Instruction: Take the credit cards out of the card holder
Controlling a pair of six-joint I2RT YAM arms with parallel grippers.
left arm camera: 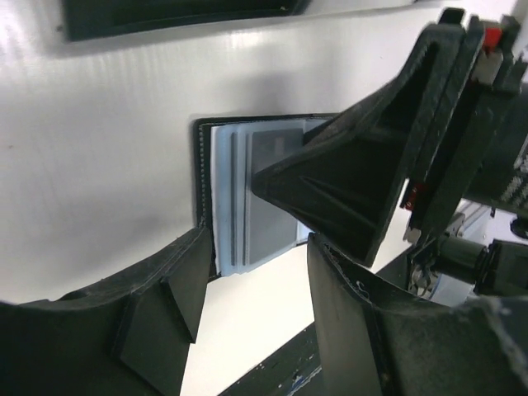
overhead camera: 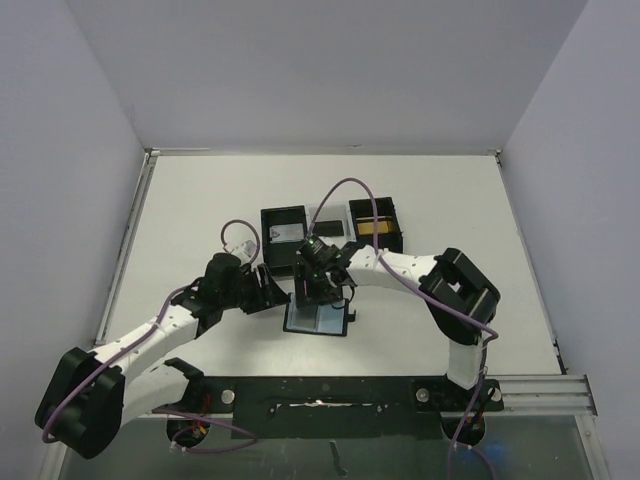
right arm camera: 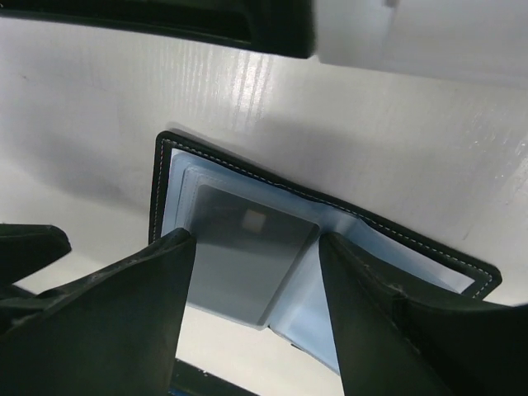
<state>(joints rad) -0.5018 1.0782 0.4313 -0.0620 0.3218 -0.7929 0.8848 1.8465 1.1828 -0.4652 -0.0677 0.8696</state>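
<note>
black bifold card holder (right arm camera: 346, 227) lies spread open on the tabletop (right arm camera: 371, 124), right under the right jaws. those are open fairly wide, straddling a grey card (right arm camera: 247, 256) that sits in its pocket, gripping nothing. left jaws are about half open, empty too, with the holder's edge just past their tips.

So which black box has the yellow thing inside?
The right-hand black open-top box: gold-yellow shows inside it. The left-hand black box holds something greyish instead.
</note>
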